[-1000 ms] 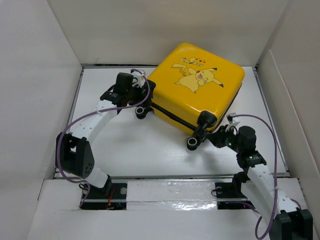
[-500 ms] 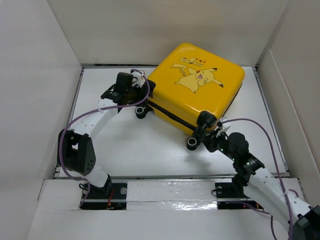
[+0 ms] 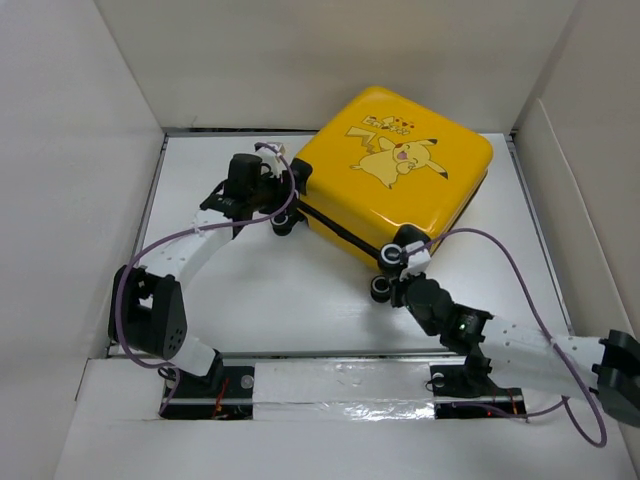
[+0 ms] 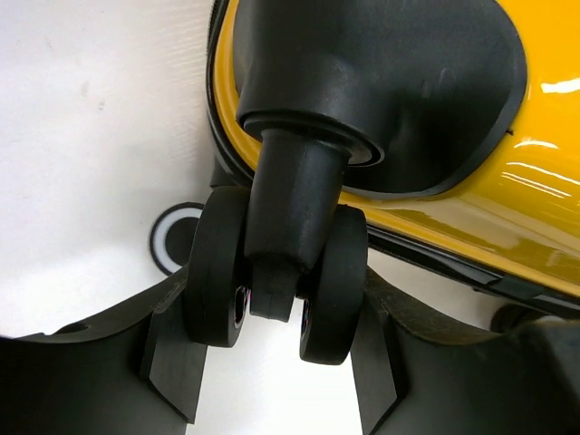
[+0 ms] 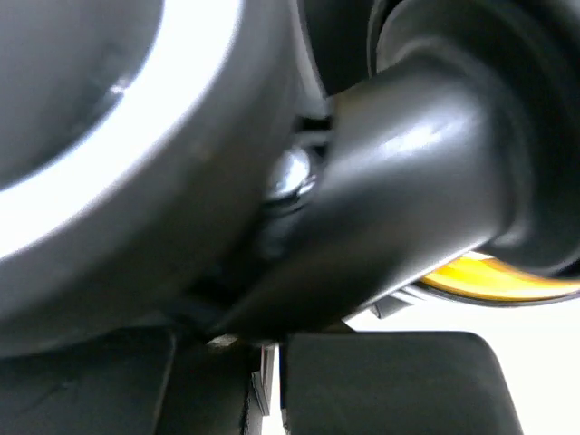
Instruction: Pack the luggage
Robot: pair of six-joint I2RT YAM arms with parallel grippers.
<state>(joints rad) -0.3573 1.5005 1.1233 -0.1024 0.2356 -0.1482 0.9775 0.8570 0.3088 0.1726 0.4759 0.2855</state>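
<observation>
While the large yellow hard-shell suitcase (image 3: 400, 150) with the cartoon print lies shut and flat on its side at the far right of the white table (image 3: 280, 310), turned at an angle, both arms reach to its black casters. At the case's left corner, the left gripper (image 3: 281, 208) has its dark fingers (image 4: 172, 362) standing one on each side of the black twin caster wheel (image 4: 272, 281), pressed against its outer faces, so the claw is clenched on that wheel. Above the wheel, the left wrist view shows the black stem running up into a black housing on the glossy yellow shell.

At the near corner, the right gripper (image 3: 398, 270) sits hard up against the second black caster (image 3: 383, 288). Its wrist view is filled by that caster's thick black stem (image 5: 408, 181) and a blurred rounded surface, with a sliver of yellow shell behind. Along the bottom, the two dark pads (image 5: 390, 381) are drawn together, leaving only a thin slit. Purple cables (image 3: 150, 250) loop along both arms.
</observation>
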